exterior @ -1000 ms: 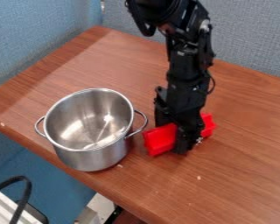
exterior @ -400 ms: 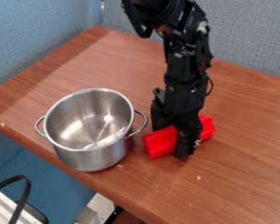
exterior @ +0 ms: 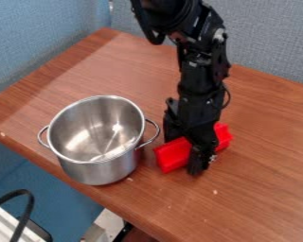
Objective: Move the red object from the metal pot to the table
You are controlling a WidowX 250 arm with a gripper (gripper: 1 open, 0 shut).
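1. The metal pot [exterior: 99, 140] sits near the front left edge of the table [exterior: 79, 76], open-topped and shiny, with one small loop handle facing the edge and another on the side toward the red object.
2. The red object [exterior: 182, 151] lies flat on the tabletop just to the right of the pot, out of it, its near end close to the pot's right handle without clearly touching it.
3. The black arm comes down from above, right of the pot, and its gripper [exterior: 192, 151] points straight down over the red object.
4. The fingers stand spread, one on each long side of the block, low enough that their tips are down by the wood; whether they brush the block's sides I cannot tell from here.
5. The far end of the block shows behind the gripper, further from the pot.
6. Left of and below the pot, off the table's edge, a black cable [exterior: 15, 213] loops.
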